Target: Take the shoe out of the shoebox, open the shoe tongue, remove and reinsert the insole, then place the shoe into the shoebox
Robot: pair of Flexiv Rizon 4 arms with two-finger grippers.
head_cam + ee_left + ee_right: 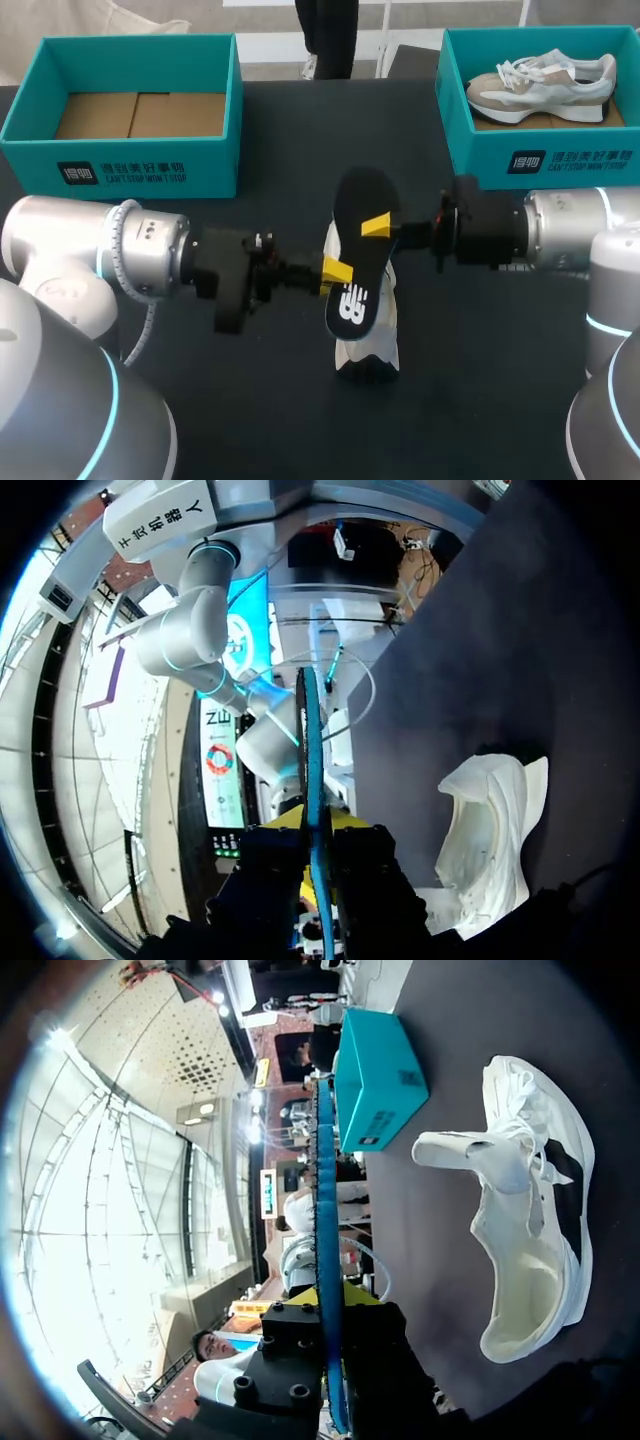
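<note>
A black insole [360, 215] hangs roughly flat in the air at the table's middle, over a white shoe [385, 310] that rests on the dark table. My left gripper [337, 270] comes in from the left and is shut on the insole's lower part. My right gripper [377, 226] comes in from the right and is shut on its middle. In the left wrist view the thin insole [312, 740] runs up between my gripper [315, 825], with the shoe [490, 820] beside it. The right wrist view has the insole [325, 1180] pinched in my gripper [330, 1300], beside the open-mouthed shoe [540, 1220].
An empty teal shoebox [120, 160] stands at the back left, also seen as the teal shoebox [375, 1080] ahead of the right gripper. A second teal box [540, 150] at the back right holds a beige sneaker [545, 85]. Both arms span the table's middle.
</note>
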